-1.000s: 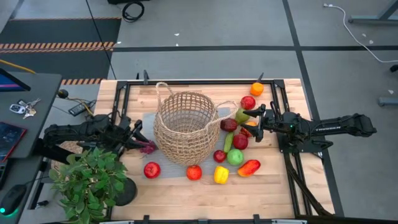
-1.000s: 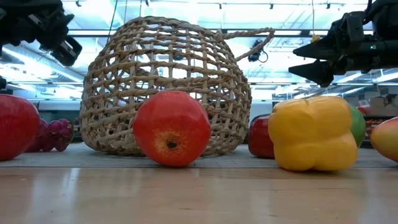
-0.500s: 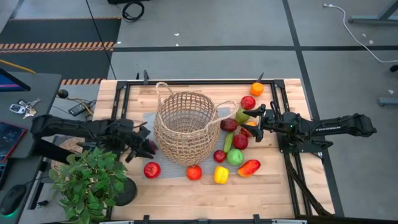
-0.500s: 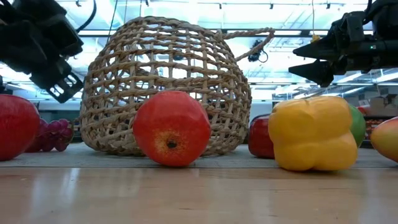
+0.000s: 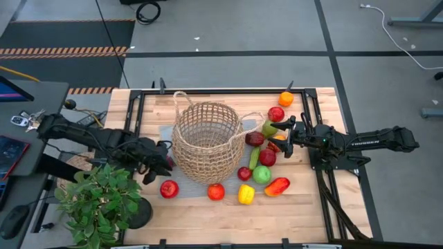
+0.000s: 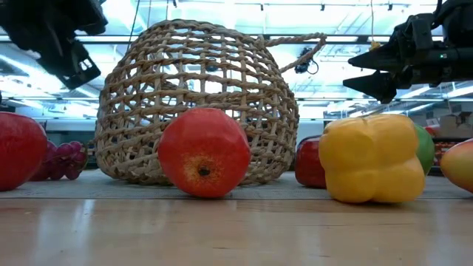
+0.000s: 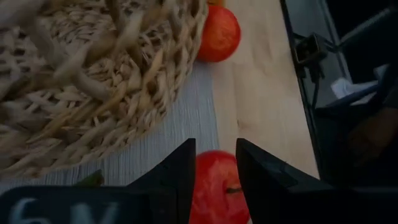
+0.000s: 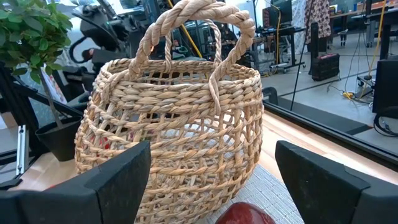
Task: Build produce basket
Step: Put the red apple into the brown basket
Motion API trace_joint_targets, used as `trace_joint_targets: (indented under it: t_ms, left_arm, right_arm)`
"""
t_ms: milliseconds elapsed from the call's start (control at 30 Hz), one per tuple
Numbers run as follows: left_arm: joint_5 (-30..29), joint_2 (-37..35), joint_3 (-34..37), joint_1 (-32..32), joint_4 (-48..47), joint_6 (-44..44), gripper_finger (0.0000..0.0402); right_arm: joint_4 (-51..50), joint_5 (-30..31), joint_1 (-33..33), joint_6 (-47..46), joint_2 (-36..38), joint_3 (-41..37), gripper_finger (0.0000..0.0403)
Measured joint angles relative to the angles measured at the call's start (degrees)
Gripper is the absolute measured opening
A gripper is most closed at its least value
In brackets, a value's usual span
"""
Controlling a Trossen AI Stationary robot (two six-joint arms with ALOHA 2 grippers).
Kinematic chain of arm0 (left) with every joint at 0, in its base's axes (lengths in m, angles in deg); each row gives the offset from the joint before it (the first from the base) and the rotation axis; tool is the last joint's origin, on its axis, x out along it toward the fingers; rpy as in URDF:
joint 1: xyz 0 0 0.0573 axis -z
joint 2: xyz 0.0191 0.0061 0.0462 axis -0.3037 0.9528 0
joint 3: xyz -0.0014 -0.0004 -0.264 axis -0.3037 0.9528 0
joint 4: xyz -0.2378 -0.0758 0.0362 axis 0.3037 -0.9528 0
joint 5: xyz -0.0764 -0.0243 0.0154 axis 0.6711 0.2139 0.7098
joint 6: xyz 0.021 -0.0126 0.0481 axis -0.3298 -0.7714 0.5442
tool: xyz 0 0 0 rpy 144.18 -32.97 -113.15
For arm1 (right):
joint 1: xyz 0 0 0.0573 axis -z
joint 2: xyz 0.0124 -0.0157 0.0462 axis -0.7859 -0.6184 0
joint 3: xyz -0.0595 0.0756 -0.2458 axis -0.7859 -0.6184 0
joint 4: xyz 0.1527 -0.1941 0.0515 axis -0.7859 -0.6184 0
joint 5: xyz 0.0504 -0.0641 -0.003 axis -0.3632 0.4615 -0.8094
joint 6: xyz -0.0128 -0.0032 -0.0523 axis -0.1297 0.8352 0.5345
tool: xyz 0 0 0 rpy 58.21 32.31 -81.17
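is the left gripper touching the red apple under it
Apart. In the low view the left gripper hangs high above the red apple, with open air between them.

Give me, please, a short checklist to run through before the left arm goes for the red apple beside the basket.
1. Basket upright on the grey mat, mouth up: ok.
2. Left gripper lined up with the red apple: ok; in the left wrist view the apple shows in the gap between its fingers.
3. Left fingers wide enough for the apple: not ok; the gap looks narrower than the apple.
4. Left gripper empty: ok, nothing between its fingers.
5. Height above the apple: cannot tell exactly; the low view shows the gripper well above the table.
6. Right gripper out of the way: ok, open and empty above the produce on the basket's other side.
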Motion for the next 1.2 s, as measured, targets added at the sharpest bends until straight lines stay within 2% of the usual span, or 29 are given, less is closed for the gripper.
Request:
trace_joint_targets:
  t_ms: [267,567,700,967,1067,1200]
  left_arm:
    - [-2.0,10.1,-10.2,2.8,-11.7,-5.7,0.0121]
    - [-4.6,23.4,-22.0,10.9,-23.2,-3.9,0.0124]
    - [-5.1,27.9,-24.2,12.1,-23.6,-4.3,0.0159]
    - [-4.7,35.6,-28.2,12.7,-23.8,-5.1,0.0275]
    - [-4.6,37.8,-30.3,14.2,-23.9,-3.8,0.0285]
    - [-6.7,40.4,-32.7,17.2,-26.1,-1.0,0.0271]
  right_arm:
    - [0.0,0.0,0.0,0.0,0.0,0.0,0.0348]
    - [0.0,0.0,0.0,0.0,0.0,0.0,0.0348]
    - [0.0,0.0,0.0,0.0,0.0,0.0,0.0348]
    - [0.0,0.0,0.0,0.0,0.0,0.0,0.0348]
    - [0.0,0.0,0.0,0.0,0.0,0.0,0.0348]
    - [0.0,0.0,0.0,0.0,0.0,0.0,0.0348]
